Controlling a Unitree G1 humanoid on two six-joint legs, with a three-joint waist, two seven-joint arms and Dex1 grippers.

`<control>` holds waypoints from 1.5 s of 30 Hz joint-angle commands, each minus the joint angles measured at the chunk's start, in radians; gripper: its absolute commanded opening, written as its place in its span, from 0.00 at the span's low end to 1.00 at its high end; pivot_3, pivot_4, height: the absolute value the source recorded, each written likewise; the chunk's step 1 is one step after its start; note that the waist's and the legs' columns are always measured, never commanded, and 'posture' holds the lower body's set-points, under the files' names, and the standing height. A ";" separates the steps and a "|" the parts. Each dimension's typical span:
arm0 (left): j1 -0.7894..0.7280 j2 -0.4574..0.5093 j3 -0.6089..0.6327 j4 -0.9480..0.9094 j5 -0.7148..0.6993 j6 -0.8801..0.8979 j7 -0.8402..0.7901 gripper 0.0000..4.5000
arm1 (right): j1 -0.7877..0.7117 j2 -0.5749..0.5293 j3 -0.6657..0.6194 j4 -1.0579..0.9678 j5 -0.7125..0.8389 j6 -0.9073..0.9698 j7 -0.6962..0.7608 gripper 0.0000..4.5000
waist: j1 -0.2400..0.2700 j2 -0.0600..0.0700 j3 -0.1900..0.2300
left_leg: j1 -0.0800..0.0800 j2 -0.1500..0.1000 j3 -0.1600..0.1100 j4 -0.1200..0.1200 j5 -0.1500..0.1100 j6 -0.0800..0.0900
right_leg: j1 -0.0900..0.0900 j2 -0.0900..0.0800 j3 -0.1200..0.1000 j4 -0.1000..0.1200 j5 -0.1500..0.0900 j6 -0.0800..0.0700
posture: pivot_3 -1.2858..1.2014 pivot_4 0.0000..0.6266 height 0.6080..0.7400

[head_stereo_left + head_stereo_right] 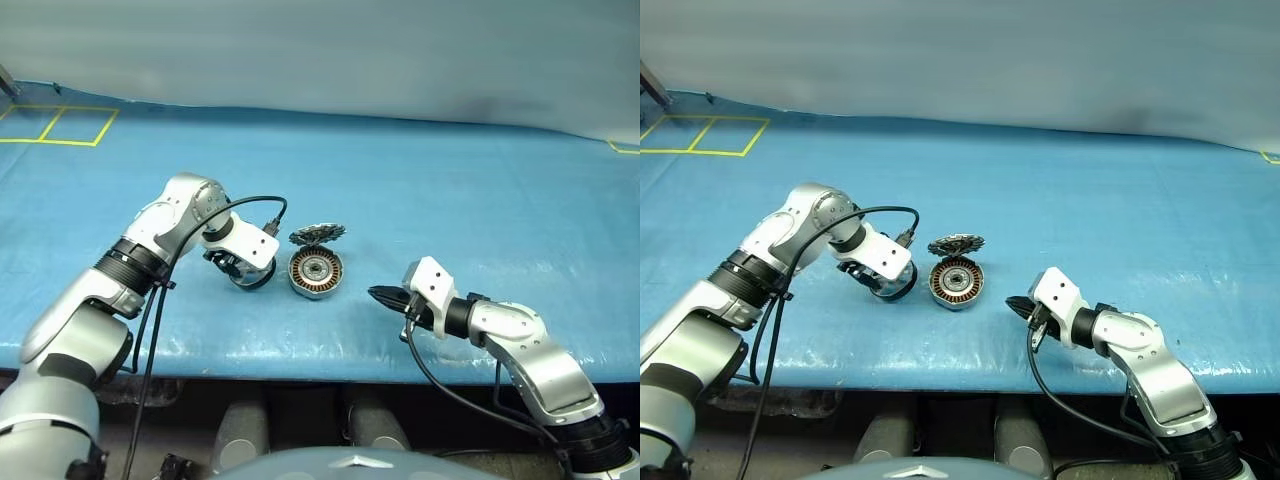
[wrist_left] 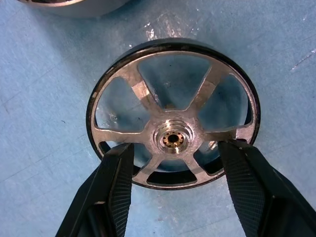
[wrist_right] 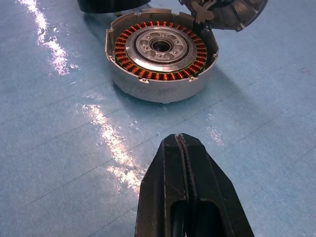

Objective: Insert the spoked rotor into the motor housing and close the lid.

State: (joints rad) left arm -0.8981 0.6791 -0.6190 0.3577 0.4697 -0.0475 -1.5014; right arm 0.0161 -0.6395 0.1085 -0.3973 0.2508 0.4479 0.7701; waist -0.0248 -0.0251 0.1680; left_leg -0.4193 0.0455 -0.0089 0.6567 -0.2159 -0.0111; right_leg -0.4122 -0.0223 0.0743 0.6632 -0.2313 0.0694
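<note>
the dark-rimmed spoked rotor (image 2: 173, 140), a flat wheel with silver spokes and a brass-centred hub, lies flat on the blue tarp-covered table (image 1: 480, 190), just left of the squat round silver motor housing (image 1: 316, 273) with its ring of copper windings. the jagged-edged silvery-grey lid (image 1: 318, 235) leans tilted at the housing's far edge, apparently touching its rim.

the left gripper (image 2: 173, 185) points steeply down over the rotor, its two black fingers (image 2: 116, 182) standing apart on either side of the near rim; whether the pads touch the metal i cannot tell, and nothing is lifted yet. the right gripper (image 3: 183, 177) hangs near the table's front edge, to the right of the housing and clear of it, its fingers pressed together and empty.

the judged step is the pick of the rotor. the risk is the grasp itself: the fingers straddle only the near arc rather than the full width, so closing may pinch a thin rim off-centre and let the wheel tip or slide on the glossy tarp. a skidding rotor could knock the housing and topple the leaning lid.
</note>
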 commanded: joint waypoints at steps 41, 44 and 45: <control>0.119 0.022 0.312 0.044 -0.546 -0.009 -0.088 0.29 | -0.013 0.233 -0.025 0.237 0.070 -0.287 0.034 0.00 | -0.001 0.001 0.000 | 0.001 0.000 0.000 0.004 0.000 0.000 | 0.002 0.000 0.000 0.002 0.001 0.001 | 0.52 0.24 1.00; 0.113 -0.001 0.297 0.051 -0.535 -0.007 -0.072 0.29 | -0.015 0.249 -0.025 0.261 0.089 -0.333 0.073 0.00 | -0.001 0.001 0.000 | 0.001 0.000 0.000 0.004 0.000 0.000 | 0.002 0.000 0.000 0.002 0.001 0.000 | 0.52 0.24 1.00; 0.111 -0.006 0.292 0.050 -0.533 -0.006 -0.076 0.29 | -0.015 0.252 -0.025 0.266 0.093 -0.345 0.085 0.00 | -0.001 0.001 0.000 | 0.001 0.000 0.000 0.004 0.000 0.000 | 0.002 0.000 0.000 0.003 0.001 0.000 | 0.52 0.24 1.00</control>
State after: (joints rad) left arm -0.7618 0.6767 -0.3408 0.4358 -0.0514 -0.0536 -1.5779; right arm 0.0051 -0.3917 0.0950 -0.1205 0.3122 0.1476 0.8290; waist -0.0262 -0.0244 0.1675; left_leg -0.4184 0.0456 -0.0090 0.6605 -0.2160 -0.0110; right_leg -0.4106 -0.0220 0.0744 0.6658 -0.2306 0.0699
